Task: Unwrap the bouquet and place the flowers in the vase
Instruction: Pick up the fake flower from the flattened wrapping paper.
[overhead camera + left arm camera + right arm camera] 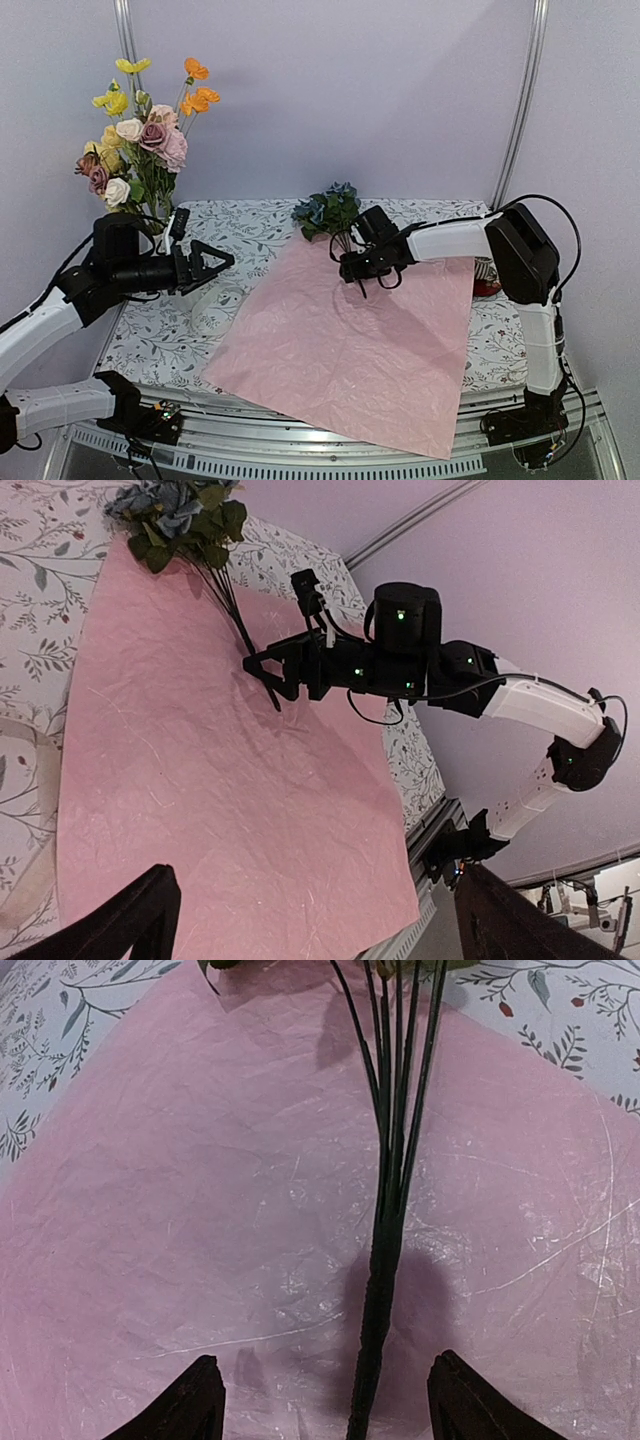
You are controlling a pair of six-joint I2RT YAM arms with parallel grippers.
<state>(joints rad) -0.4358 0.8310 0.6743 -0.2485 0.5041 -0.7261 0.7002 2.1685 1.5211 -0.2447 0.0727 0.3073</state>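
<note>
Here right jaws gape astride stems [381,1260] over pink paper [190,1210].

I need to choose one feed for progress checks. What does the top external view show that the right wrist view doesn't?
Only top external: mixed flowers standing upright at back left, the open left gripper beside them, and the blue blooms at the far edge. Only right wrist: up close, the dark bound stems lying between the right gripper's spread fingers, gaps on both sides. Both: pink wrapping paper spread flat beneath those stems.
</note>
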